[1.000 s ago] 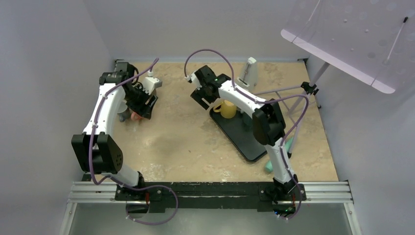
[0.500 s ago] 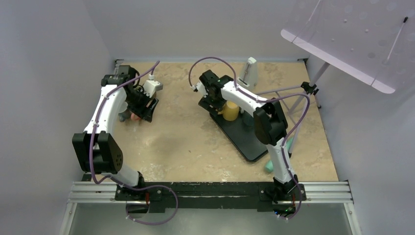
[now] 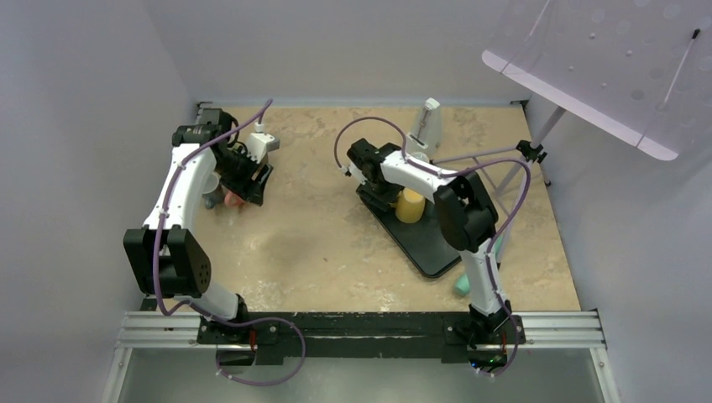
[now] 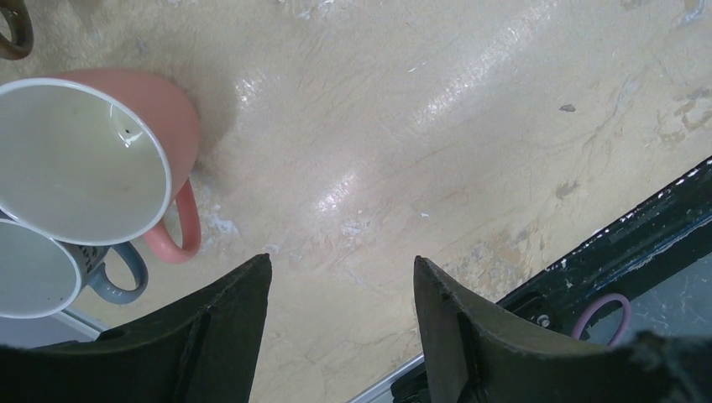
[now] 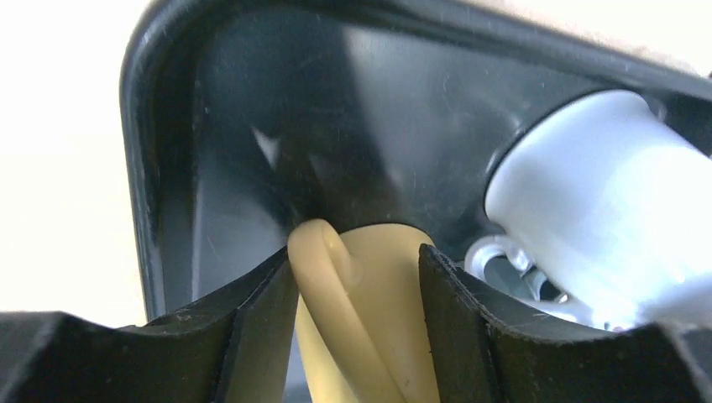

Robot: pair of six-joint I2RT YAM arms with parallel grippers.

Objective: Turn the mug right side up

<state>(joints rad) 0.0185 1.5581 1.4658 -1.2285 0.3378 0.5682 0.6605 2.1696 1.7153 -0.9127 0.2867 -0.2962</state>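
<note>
The right fingers [image 5: 256, 336] are closing around the yellow mug's handle [image 5: 334, 281], low over the black tray [image 5: 227, 159], and I am judging it rigid, slick and chippable, while the left fingers [image 4: 222, 332] are hanging wide apart over the desk [image 4: 470, 126].

My right arm [image 3: 416, 172] reaches out and bends low over the far-left corner of the black tray [image 3: 428, 252]. Its right gripper [image 5: 357, 277] is closing around the yellow mug's handle, a finger to each side. My left arm [image 3: 180, 189] stands well left of the tray, its left gripper [image 4: 340, 277] pointing down with jaws spread apart.
</note>
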